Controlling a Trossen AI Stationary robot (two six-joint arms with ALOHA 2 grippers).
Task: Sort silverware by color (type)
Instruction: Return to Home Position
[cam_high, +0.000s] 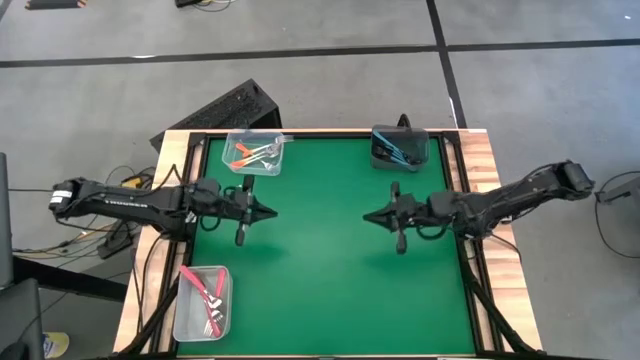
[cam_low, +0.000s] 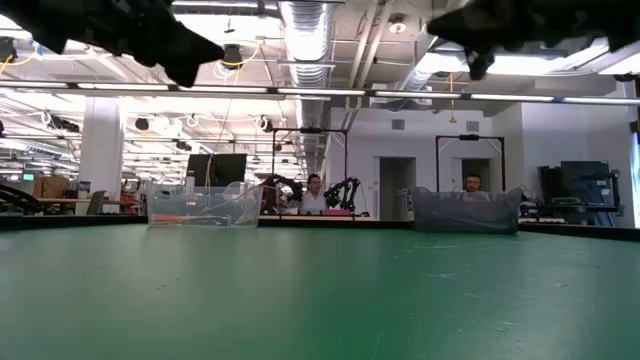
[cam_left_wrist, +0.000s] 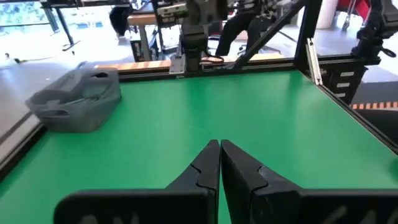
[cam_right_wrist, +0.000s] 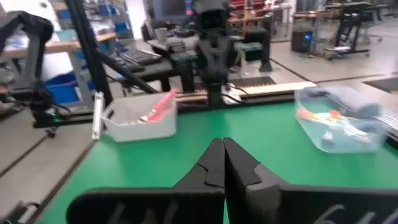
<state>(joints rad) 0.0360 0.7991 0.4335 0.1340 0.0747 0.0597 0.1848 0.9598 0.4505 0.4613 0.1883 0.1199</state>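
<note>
lying slantwise, binned pink forks (cam_high: 200, 286)

Reaches in from both sides with arms outstretched and level; holds left pincer (cam_high: 270, 212) and right pincer (cam_high: 368, 216) closed, tips facing, well apart.

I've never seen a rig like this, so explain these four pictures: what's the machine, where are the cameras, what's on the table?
It's a robot with two dark arms over a green table. One camera looks straight down, one looks level across the tabletop, and one sits on each wrist. The left hand and right hand face each other mid-table, both shut, holding nothing. On the table, sorted by colour: orange forks in a clear bin, blue forks in a dark bin, pink forks in a pale bin.
</note>
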